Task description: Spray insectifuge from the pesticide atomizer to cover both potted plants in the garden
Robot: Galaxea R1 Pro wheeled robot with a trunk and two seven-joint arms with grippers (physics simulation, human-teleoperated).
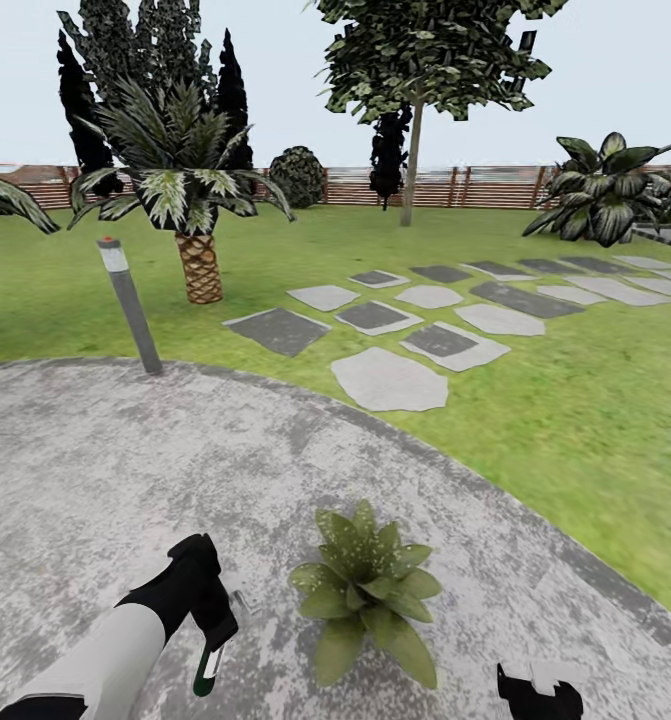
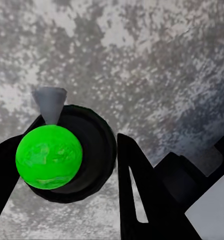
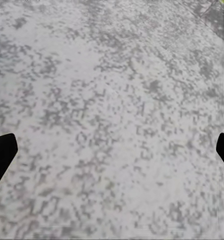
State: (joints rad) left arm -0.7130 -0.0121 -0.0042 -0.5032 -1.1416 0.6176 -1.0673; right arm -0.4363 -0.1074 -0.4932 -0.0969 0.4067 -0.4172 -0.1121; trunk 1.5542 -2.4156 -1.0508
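Note:
The pesticide atomizer (image 1: 207, 672), a slim dark green bottle with a white label band, hangs over the grey patio (image 1: 95, 480) in my left gripper (image 1: 215, 640), which is shut on it. In the left wrist view its bright green top (image 2: 49, 156) and grey nozzle (image 2: 51, 102) sit between the black fingers (image 2: 137, 185). A potted plant (image 1: 367, 588), a low rosette of speckled green leaves, stands just right of the bottle. My right gripper (image 1: 540, 692) is low at the plant's right, open over bare stone (image 3: 112, 125), with its fingertips (image 3: 2, 152) far apart.
A grey lamp post (image 1: 131, 306) stands at the patio's far left edge, with a palm (image 1: 190, 200) behind it. Stepping stones (image 1: 390, 380) cross the lawn (image 1: 595, 400) to the right. A brown fence (image 1: 495, 188) and trees close the back.

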